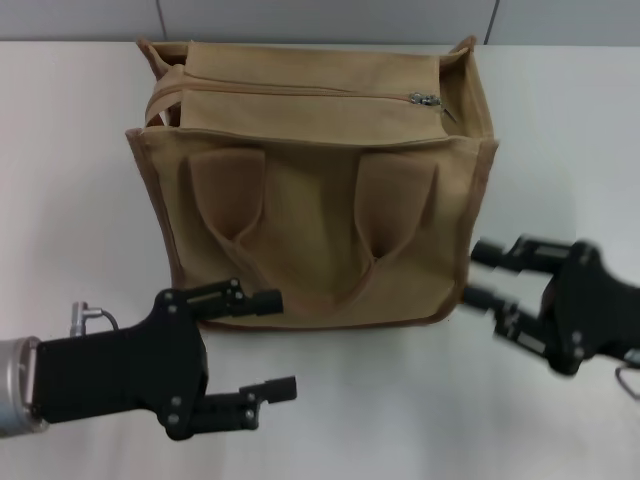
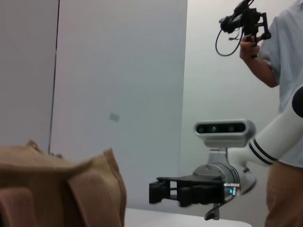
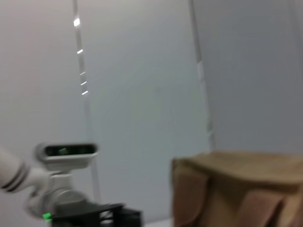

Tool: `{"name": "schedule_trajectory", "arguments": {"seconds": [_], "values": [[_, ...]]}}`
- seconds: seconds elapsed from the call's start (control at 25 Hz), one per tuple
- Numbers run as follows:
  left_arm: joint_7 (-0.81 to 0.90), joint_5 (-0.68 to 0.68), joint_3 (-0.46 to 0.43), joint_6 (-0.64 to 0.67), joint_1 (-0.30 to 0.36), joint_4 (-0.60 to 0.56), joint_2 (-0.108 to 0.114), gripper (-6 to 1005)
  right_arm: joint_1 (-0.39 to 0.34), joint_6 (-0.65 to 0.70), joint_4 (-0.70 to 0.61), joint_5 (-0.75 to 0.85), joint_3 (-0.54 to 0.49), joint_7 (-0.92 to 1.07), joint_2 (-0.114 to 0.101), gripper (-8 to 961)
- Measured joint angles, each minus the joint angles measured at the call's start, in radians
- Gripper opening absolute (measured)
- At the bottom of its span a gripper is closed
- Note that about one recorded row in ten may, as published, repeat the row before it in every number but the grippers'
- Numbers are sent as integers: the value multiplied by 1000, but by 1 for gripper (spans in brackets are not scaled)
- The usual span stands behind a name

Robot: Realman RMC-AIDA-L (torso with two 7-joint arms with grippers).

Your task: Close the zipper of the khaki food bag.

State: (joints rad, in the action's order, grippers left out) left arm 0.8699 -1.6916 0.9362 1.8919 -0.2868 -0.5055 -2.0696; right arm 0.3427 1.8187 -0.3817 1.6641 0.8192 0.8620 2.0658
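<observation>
The khaki food bag [image 1: 320, 220] stands upright in the middle of the white table, its two looped handles facing me. The zipper [image 1: 300, 90] runs along its top, and the silver pull tab [image 1: 425, 99] sits near the right end. My left gripper [image 1: 287, 342] is open and empty, low in front of the bag's left bottom corner. My right gripper [image 1: 470, 274] is only slightly open and empty, just beside the bag's lower right edge. The bag also shows in the left wrist view [image 2: 57, 189] and in the right wrist view [image 3: 236, 189]. The right gripper shows in the left wrist view [image 2: 152, 192].
The white table [image 1: 70, 200] spreads to both sides of the bag, with a grey wall behind it. A person [image 2: 284, 94] holding a camera rig stands behind the right arm in the left wrist view.
</observation>
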Motion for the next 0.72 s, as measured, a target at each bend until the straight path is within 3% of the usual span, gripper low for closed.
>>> {"name": "schedule_trajectory", "arguments": {"seconds": [0.28, 0.68, 0.72], "values": [[0, -67, 1, -2, -13, 24, 1, 754, 29, 18, -29, 130, 1, 77, 14, 454], [-1, -74, 2, -28, -16, 45, 0, 759, 82, 1, 111, 183, 76, -196, 21, 783], [-1, -78, 2, -32, -20, 52, 0, 759, 83, -9, 119, 183, 78, -208, 22, 783]]}}
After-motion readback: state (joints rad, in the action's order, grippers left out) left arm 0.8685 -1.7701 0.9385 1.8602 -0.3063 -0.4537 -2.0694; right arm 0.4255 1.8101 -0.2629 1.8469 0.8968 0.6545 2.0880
